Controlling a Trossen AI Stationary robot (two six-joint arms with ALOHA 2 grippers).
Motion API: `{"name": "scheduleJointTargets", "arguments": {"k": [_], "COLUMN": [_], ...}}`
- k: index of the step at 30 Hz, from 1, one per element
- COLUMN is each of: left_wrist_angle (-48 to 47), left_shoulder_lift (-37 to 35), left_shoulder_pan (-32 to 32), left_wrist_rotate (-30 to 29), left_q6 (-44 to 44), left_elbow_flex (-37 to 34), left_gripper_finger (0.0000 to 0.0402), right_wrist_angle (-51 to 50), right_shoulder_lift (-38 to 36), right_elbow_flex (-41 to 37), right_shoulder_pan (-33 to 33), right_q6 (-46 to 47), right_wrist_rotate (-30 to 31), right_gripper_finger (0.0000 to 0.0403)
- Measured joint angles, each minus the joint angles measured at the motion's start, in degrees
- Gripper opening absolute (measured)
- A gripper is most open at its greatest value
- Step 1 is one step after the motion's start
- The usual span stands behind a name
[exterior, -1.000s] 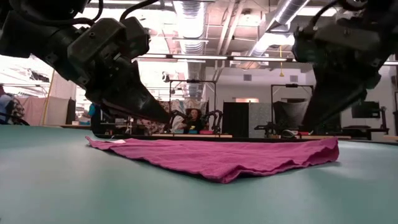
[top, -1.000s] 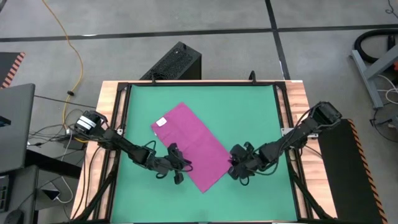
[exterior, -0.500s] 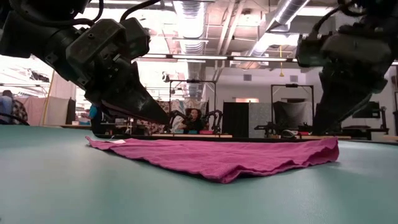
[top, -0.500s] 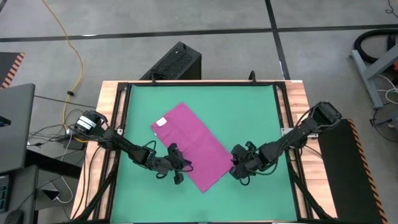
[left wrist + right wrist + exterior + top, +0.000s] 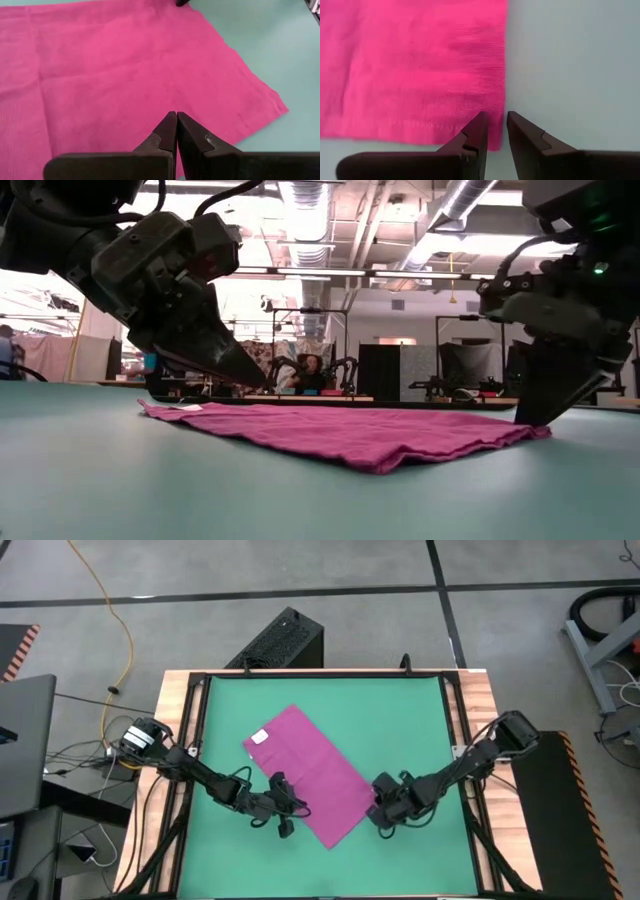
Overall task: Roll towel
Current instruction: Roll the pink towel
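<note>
The magenta towel (image 5: 310,775) lies spread flat and slantwise on the green mat, its white tag (image 5: 260,737) at the far-left end. My left gripper (image 5: 176,114) is shut and hovers a little above the towel's near-left part (image 5: 262,383), touching nothing. My right gripper (image 5: 496,115) is open by a narrow gap. It has come down at the towel's right corner (image 5: 540,430), with one finger over the cloth and the other over the bare mat. My right gripper comes steeply from above, slanting in from the table's right. Its fingertips (image 5: 528,420) are down at the towel's long right edge (image 5: 501,107), close to the corner. One finger (image 5: 481,120) is on the cloth and the other stands just past the edge. The towel lies flat on the mat.
The green mat (image 5: 400,720) has free room at the far right and along the near edge. Wooden rails (image 5: 480,690) frame the table. A black box (image 5: 285,640) stands beyond the far edge, and a laptop (image 5: 25,740) and cables lie to the left.
My right gripper has sunk toward the towel's right corner and rolled its wrist, with its finger gap unchanged. The corner, which stood slightly raised, now lies flatter on the mat.
</note>
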Motion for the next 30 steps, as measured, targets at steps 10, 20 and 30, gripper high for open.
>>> {"name": "scheduleJointTargets", "arguments": {"k": [10,20,30], "left_wrist_angle": [6.86,4.53,-23.6], "left_shoulder_lift": [0.21,15.19,26.71], "left_shoulder_pan": [-2.67,-4.2,-4.17], "left_wrist_rotate": [-8.47,-6.21,-3.72], "left_q6": [4.84,19.43,18.12], "left_elbow_flex": [0.0,16.21,36.26], "left_gripper_finger": [0.0,0.0,0.0], "right_wrist_angle": [-1.89,-0.25,-0.42], "right_shoulder_lift": [0.2,0.22,0.3], "right_elbow_flex": [0.26,0.19,1.05], "right_shoulder_pan": [4.36,4.11,4.61], "right_q6": [12.85,12.88,11.22], "right_wrist_rotate": [4.47,4.96,5.31], "right_gripper_finger": [0.0097,0.0097,0.0097]}}
